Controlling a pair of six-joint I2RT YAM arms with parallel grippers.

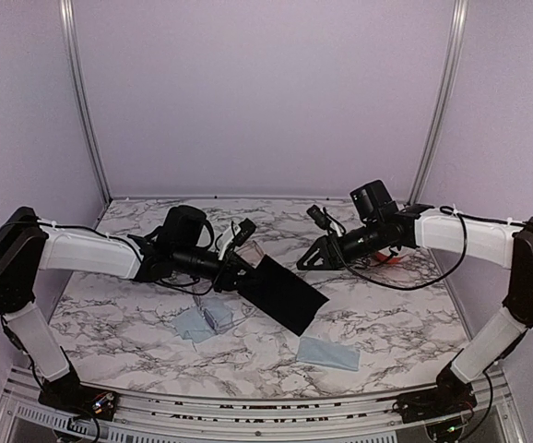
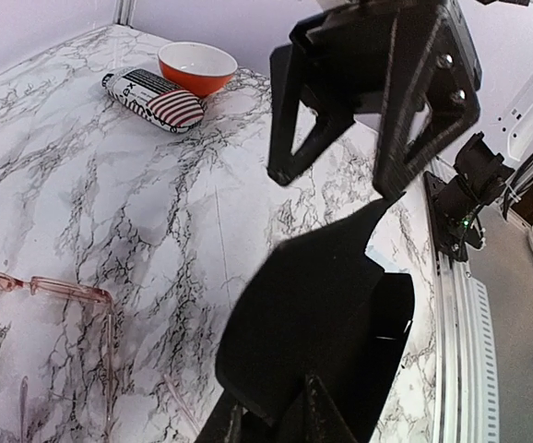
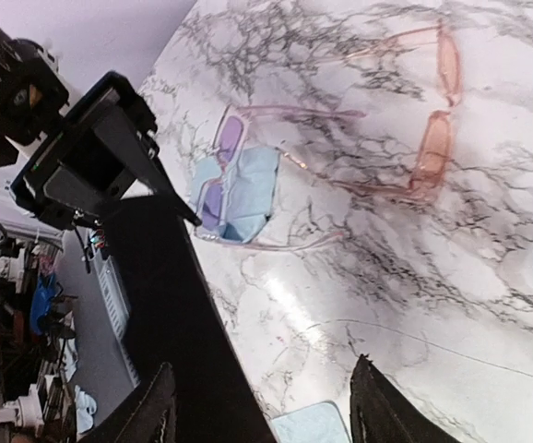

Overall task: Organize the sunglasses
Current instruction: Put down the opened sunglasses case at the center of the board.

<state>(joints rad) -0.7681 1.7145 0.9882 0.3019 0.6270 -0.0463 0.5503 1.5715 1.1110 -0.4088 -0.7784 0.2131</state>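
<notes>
The left fingers point(image 2: 326, 423) are clamped on the black case point(image 2: 313, 314), which sticks out slanted from them. The right fingers point(image 3: 382, 406) stand spread and empty, close to the case's far end. On the tabletop point(image 3: 405, 277) the lilac sunglasses point(image 3: 213, 198) lie on a blue cloth point(image 3: 253, 185), with the pink-lensed sunglasses point(image 3: 431, 152) near them on bare marble.

Dark lettering on patterned case point(image 2: 151, 97), not legible.

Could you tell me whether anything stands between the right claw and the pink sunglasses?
Nothing visible: bare table separates the right claw from the pink sunglasses; the black case, in the left claw, hangs aside.
</notes>
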